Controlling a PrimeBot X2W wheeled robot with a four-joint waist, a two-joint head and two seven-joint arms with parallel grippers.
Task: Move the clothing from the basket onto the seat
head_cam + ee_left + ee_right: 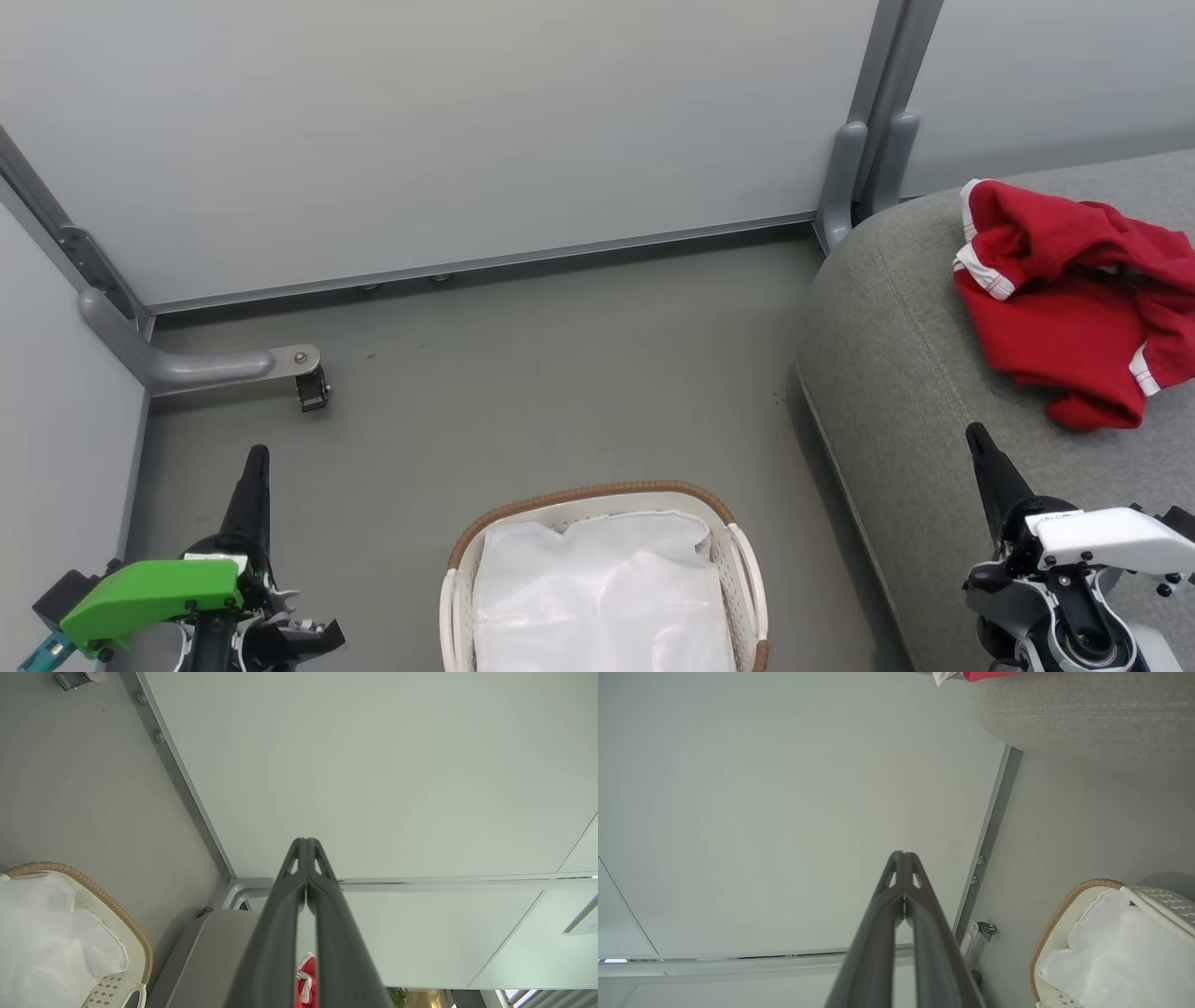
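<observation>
The red clothing (1074, 299) with white trim lies crumpled on the grey seat (896, 373) at the right. The white basket (738, 551) with a brown rim stands on the floor at bottom centre, holding a white sheet (597, 588). My left gripper (257, 457) is shut and empty at the lower left, well left of the basket. My right gripper (976, 434) is shut and empty at the lower right, over the seat's front edge, below the clothing. In the left wrist view the shut gripper (306, 842) points toward the wall, with a strip of clothing (308, 980) showing below.
Pale partition walls (467, 121) close off the back and left. A grey bracket with a small castor (308, 383) juts onto the floor at the left. Bare grey floor (560, 373) lies between wall, basket and seat.
</observation>
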